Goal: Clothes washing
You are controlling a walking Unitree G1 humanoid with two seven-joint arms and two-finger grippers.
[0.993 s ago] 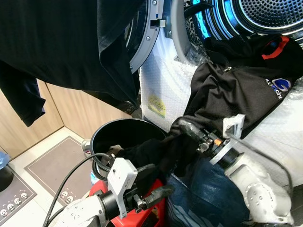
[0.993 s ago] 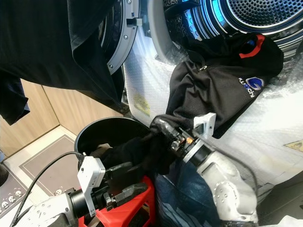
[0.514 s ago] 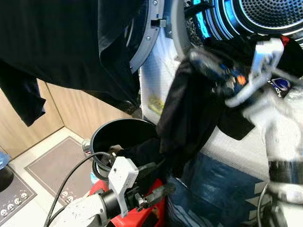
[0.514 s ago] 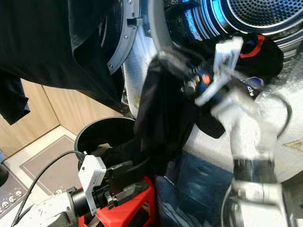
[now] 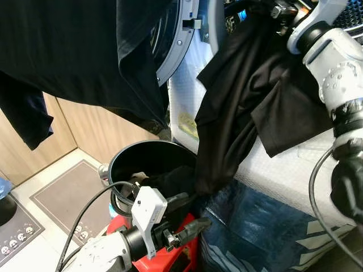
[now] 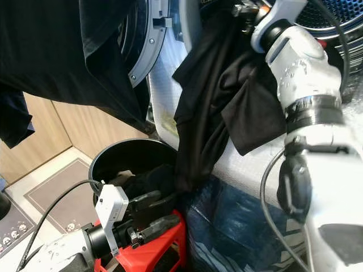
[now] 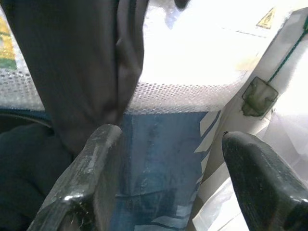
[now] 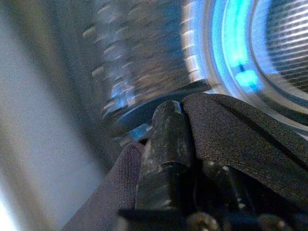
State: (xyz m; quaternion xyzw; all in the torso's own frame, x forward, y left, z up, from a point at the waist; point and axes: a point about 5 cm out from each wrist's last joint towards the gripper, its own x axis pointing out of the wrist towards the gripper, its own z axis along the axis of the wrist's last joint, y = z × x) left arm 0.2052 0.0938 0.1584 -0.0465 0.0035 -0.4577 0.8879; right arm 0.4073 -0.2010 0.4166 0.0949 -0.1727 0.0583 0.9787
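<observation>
Upper right, the right end effector [image 5: 278,8] grips a black garment [image 5: 238,107] at the washer drum [image 8: 269,53]; its trailing hem could snag the black bucket [image 5: 127,158]. Left end effector [image 7: 173,178] hangs released.

The hanging garment [image 5: 238,107] is matt black cloth, finely knit in the right wrist view. The drum [image 8: 284,53] is shiny ribbed metal, at two o'clock. The washer front [image 5: 283,175] wears white bubble wrap. The bucket [image 5: 122,158] is glossy black plastic; the stool [image 6: 164,252] glossy red plastic. Cabinet [image 5: 91,133]: pale wood.
</observation>
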